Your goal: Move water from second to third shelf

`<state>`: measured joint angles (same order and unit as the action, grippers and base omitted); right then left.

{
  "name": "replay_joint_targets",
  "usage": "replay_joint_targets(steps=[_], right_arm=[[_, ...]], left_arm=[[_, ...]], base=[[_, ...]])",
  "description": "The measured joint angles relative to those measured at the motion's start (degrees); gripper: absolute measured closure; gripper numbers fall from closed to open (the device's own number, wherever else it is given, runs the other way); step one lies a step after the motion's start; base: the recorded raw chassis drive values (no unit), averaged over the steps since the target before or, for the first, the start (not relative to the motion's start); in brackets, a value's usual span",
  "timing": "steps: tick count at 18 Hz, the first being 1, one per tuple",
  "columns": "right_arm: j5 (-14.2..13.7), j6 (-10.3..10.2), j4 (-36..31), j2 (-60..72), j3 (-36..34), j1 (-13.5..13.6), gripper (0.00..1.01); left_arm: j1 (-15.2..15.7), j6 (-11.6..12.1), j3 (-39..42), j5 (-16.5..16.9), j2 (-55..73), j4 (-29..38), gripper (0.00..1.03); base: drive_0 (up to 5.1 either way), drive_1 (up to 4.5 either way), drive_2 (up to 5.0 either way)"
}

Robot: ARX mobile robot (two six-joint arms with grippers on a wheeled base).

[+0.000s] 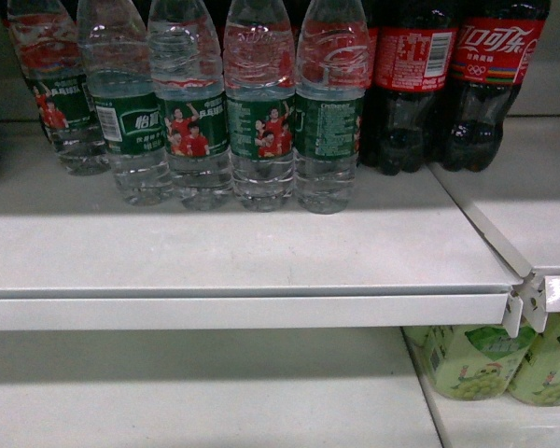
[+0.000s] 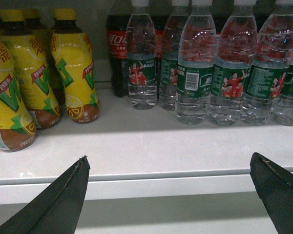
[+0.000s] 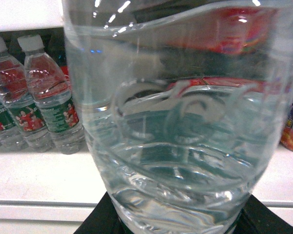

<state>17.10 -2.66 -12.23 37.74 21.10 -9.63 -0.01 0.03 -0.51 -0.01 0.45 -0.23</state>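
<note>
We saw the water point(image 3: 180, 122) filling the space between our right jaws, apparently pinched, while our left jaws stood spread before the shelf point(image 2: 136, 146).

White Coca-Cola script in Chinese characters is carried on the red label of the cola bottle point(image 1: 493, 84), just right of the water bottles point(image 1: 261, 107); beside it a barcode is printed. White Chinese text on the water's green labels is too small to be read. A large green "V" is borne by the yellow lemon tea bottles point(image 2: 73, 68).
</note>
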Motion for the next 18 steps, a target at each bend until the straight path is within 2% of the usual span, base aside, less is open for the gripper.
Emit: replay_joint_targets(steps=[1, 2, 18], right_arm=[[1.64, -0.83, 1.18, -1.22, 0.02, -1.75, 0.64], [2.71, -1.11, 1.73, -2.78, 0.02, -1.53, 0.64], [4.39, -2.25, 3.65, -8.22, -0.24, 2.34, 0.64]], left_arm=[[0.0, 0.0, 0.0, 0.0, 0.0, -0.02, 0.05], [0.0, 0.0, 0.0, 0.0, 0.0, 0.0, 0.05], [0.0, 0.0, 0.0, 0.0, 0.0, 0.0, 0.05]], base=[[0.0, 0.0, 0.0], [0.0, 0.0, 0.0], [0.0, 0.0, 0.0]])
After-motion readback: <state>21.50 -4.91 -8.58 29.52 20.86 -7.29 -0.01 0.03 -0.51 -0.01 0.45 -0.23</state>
